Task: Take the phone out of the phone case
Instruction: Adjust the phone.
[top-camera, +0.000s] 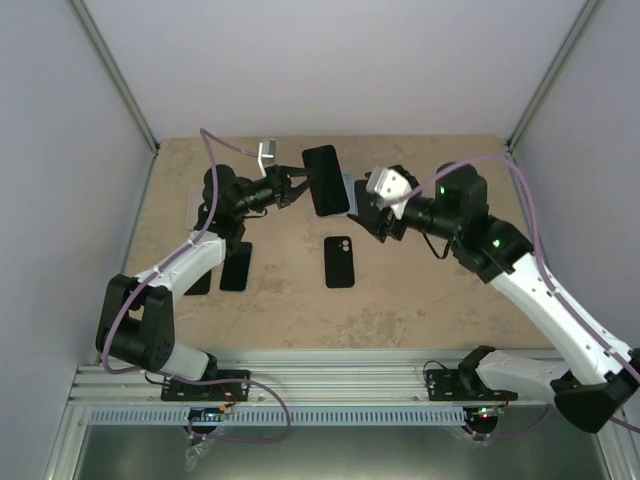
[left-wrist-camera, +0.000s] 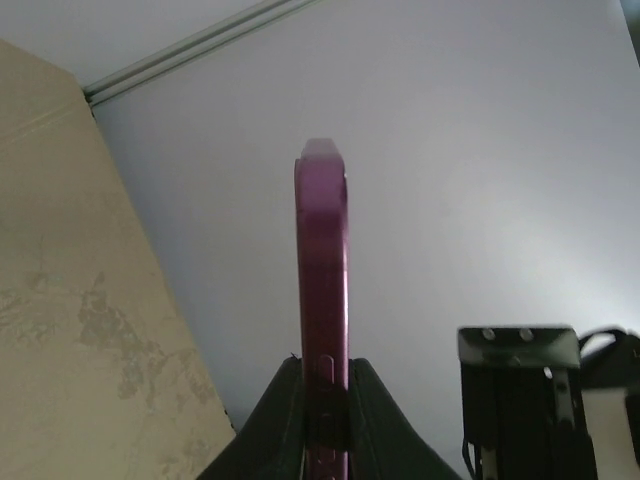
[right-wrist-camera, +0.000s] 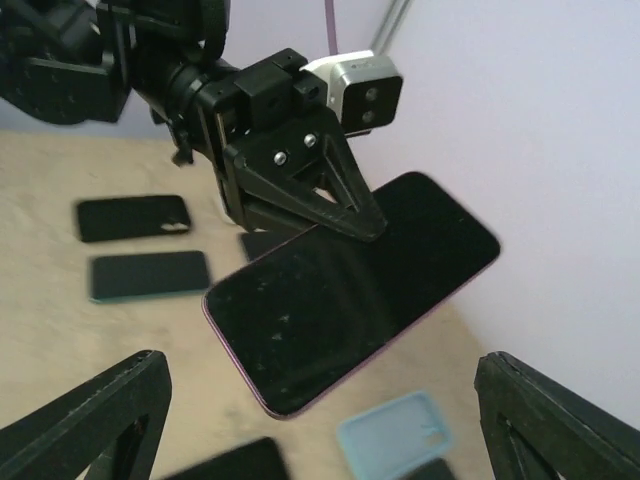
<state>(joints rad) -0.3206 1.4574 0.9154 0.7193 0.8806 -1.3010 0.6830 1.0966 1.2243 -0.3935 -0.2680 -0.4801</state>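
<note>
On the left side of the table (top-camera: 430, 300), a dark slab (top-camera: 235, 265) is seen lying flat, with a second one just beside it on its left, half covered by the left arm. Further in, the left gripper (top-camera: 298, 183) is raised above the far half of the table, and its jaws are clamped on the phone (top-camera: 325, 180) at its left edge. In the left wrist view the phone (left-wrist-camera: 322, 300) is presented edge-on, a thin purple rim pinched between the two black fingers (left-wrist-camera: 270, 420), with only the right side wall behind it. The screen is turned up and the body is held roughly level, clear of the tabletop. Beneath it, toward its right edge, a light blue case (right-wrist-camera: 395, 435) is spotted lying flat on the table, apart from the phone. Nearer, at centre, a black rectangle (top-camera: 340, 262) with a camera cut-out is laid flat; case or handset cannot be told. On the right, the right gripper (top-camera: 368, 215) is pointed at the phone's right edge with its jaws spread wide, nothing gripped, and open air is visible between both fingers (right-wrist-camera: 90, 420) and the phone.
</note>
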